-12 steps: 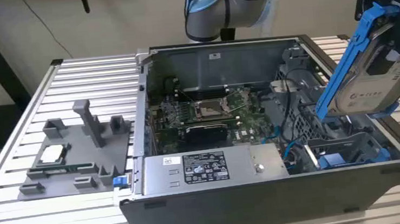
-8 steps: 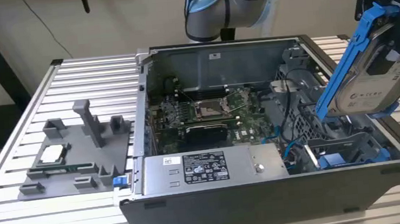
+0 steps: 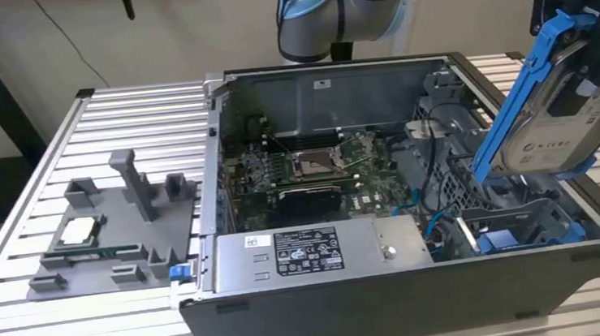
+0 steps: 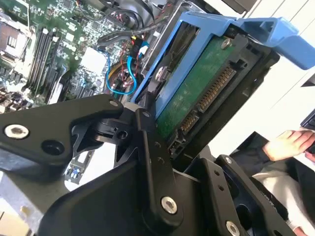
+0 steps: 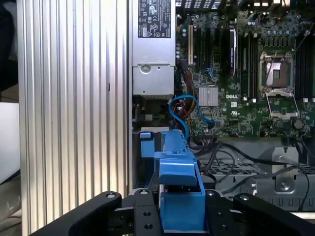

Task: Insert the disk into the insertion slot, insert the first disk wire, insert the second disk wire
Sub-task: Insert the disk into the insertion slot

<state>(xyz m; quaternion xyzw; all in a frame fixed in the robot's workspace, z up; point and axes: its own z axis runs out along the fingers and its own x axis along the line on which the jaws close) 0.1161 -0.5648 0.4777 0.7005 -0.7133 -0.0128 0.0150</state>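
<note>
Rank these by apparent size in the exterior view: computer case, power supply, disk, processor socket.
1. Computer case, by far the largest.
2 and 3. Disk and power supply: these look about alike. The disk is raised and perhaps nearer the camera, so they are left unranked.
4. Processor socket, the smallest.

disk [image 3: 542, 139]: upper end covered by the claw [image 3: 596, 69]; label print too small to read.
claw: cut off by the exterior view's top and right edges.
slot [image 3: 516, 218]: far part hidden behind the disk.
hand [image 4: 288, 143]: runs off the second wrist view's edge.
</note>
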